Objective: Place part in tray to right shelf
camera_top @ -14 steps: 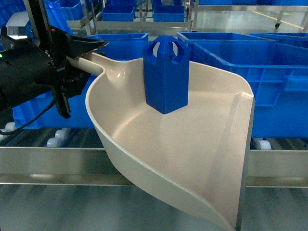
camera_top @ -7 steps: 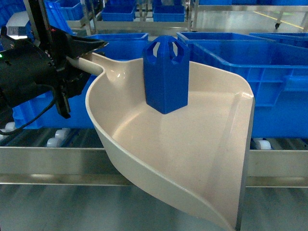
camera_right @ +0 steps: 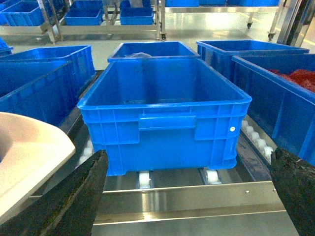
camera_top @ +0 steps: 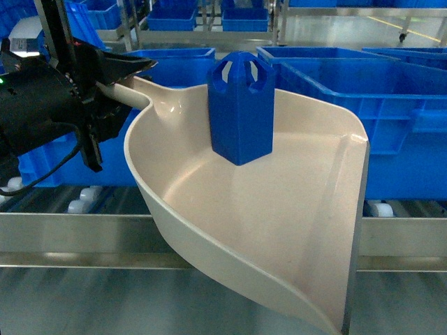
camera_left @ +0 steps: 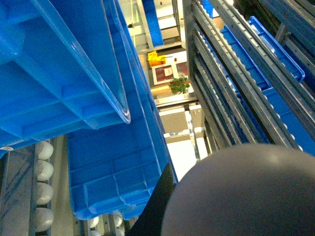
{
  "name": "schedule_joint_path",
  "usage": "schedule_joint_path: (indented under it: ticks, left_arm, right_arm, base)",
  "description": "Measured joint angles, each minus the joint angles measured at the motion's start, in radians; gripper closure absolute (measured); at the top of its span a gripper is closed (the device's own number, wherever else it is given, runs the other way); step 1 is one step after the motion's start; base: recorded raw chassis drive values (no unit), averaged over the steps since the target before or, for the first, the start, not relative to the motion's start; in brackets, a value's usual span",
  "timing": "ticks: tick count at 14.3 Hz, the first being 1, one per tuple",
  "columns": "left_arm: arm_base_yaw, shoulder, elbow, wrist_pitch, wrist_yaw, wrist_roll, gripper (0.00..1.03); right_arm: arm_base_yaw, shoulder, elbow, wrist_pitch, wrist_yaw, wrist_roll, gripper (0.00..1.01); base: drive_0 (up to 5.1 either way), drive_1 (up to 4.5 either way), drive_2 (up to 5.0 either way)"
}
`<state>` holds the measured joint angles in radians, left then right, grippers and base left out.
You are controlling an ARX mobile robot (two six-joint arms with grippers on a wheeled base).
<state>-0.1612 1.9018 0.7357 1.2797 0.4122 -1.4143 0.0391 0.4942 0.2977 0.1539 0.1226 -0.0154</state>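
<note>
Squinting at the left gripper (camera_top: 119, 84), I can see its black jaws are pinching the tray (camera_top: 279, 230) by the handle, though most of that handle is buried between them and the rest of the arm is running off frame. The tray's front lip is also getting cut off at the bottom of the head view. The left wrist camera is partly blocked by a grey blurry bulge at the lower right, but blue crates and shelving are clear in the rest.

The right gripper (camera_right: 189, 194) is hanging with its fingers (camera_right: 74, 196) spread wide and nothing between them; a blue crate (camera_right: 167, 113) is sitting on the right shelf (camera_right: 187, 199) straight ahead of those jaws.

The part (camera_top: 242, 105) is standing upright inside the tray, just ahead of the left jaws, bright blue with a peaked top and rounded cut-outs.

Compared with a second ago, nothing is looking any different.
</note>
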Motion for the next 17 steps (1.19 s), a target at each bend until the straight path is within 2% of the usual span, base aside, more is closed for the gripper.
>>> schedule_joint_path:
  ticks: [7,8,9,10,12,14,17]
  left_arm:
    - [0.0,0.0,0.0,0.0,0.0,0.0,0.91]
    - [-0.003,-0.012,0.002,-0.058,-0.02,0.011,0.91]
    - [-0.019,-0.091,0.0,-0.279,-0.131,0.055,0.91]
    - [-0.023,-0.155,-0.011,-0.346,-0.148,0.073,0.91]
    - [-0.039,-0.233,-0.03,-0.278,-0.127,0.048,0.91]
    - [-0.042,-0.262,-0.069,-0.251,-0.132,0.002,0.91]
    - [-0.01,-0.311,-0.047,-0.241,-0.204,-0.027,0.91]
  right_arm:
    - [0.0,0.0,0.0,0.0,0.0,0.0,0.03]
    - [0.0,0.0,0.0,0.0,0.0,0.0,0.03]
    - [0.0,0.0,0.0,0.001,0.0,0.0,0.03]
    - [0.0,0.0,0.0,0.0,0.0,0.0,0.03]
    - [0.0,0.0,0.0,0.0,0.0,0.0,0.03]
    - [0.0,0.0,0.0,0.0,0.0,0.0,0.03]
    - [0.0,0.0,0.0,0.0,0.0,0.0,0.03]
  base:
    - [0.0,0.0,0.0]
    - [0.0,0.0,0.0]
    - [0.0,0.0,0.0]
    - [0.0,0.0,0.0]
    - [0.0,0.0,0.0]
    - [0.0,0.0,0.0]
    - [0.0,0.0,0.0]
